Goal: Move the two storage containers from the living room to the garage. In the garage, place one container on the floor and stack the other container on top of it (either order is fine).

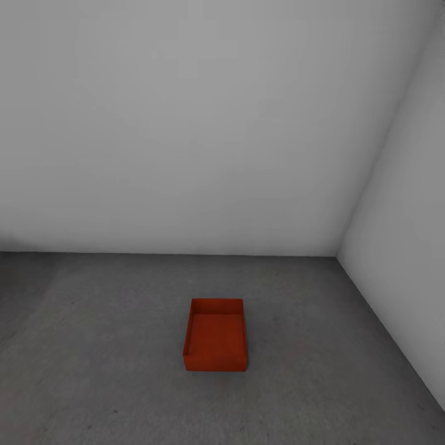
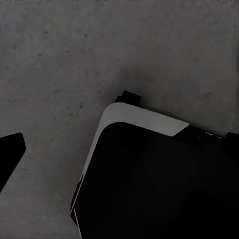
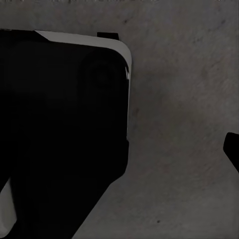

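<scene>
Concrete floor (image 1: 93,346), dark grey and mottled, was seen spread across the garage, met by plain pale walls (image 1: 185,123) that joined in a corner at the right of the head view. One orange-red storage container (image 1: 215,337) was found sitting flat on that floor, upright, open side up, nothing inside it, well apart from both walls. Nothing was stacked on it. Both wrist views were pointed down at the same grey concrete, where the robot's black-and-white base (image 2: 149,179) was seen. A dark sliver (image 2: 10,157) was caught at the picture's edge in each wrist view; whether either claw was open or closed could not be told.
</scene>
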